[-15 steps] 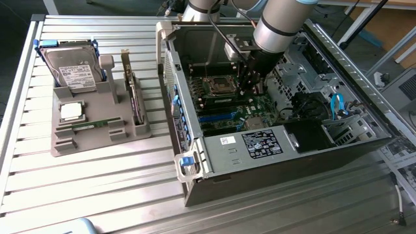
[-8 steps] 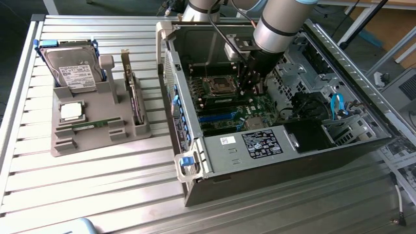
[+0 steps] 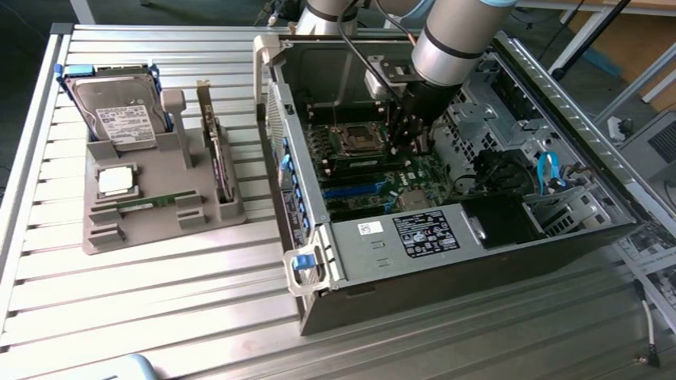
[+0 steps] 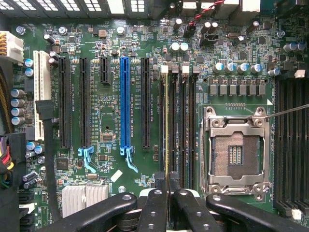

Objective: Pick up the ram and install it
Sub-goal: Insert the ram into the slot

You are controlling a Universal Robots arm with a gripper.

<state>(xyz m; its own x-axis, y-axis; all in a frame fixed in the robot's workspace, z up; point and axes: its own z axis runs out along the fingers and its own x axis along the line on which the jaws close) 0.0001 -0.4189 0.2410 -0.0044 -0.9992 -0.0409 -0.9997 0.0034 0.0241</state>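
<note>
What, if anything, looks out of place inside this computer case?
Nothing damaged or spilled. The ram, pinched in the gripper, runs straight, parallel to the neighbouring memory slots. One oddity: the processor socket is empty, its thin lever sticking out sideways.

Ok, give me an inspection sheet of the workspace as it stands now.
Surface: slatted metal table carrying a grey tray and an open computer case.
Job's things: ram edge-on along the memory slots, beside the empty processor socket; seating cannot be told.
Clutter: tray holds a hard drive, a processor chip, an upright card, a green stick.
Grippers: gripper shut on the ram.
Cables: blue cable inside the case.
Surroundings: dark pole behind the case.
</note>
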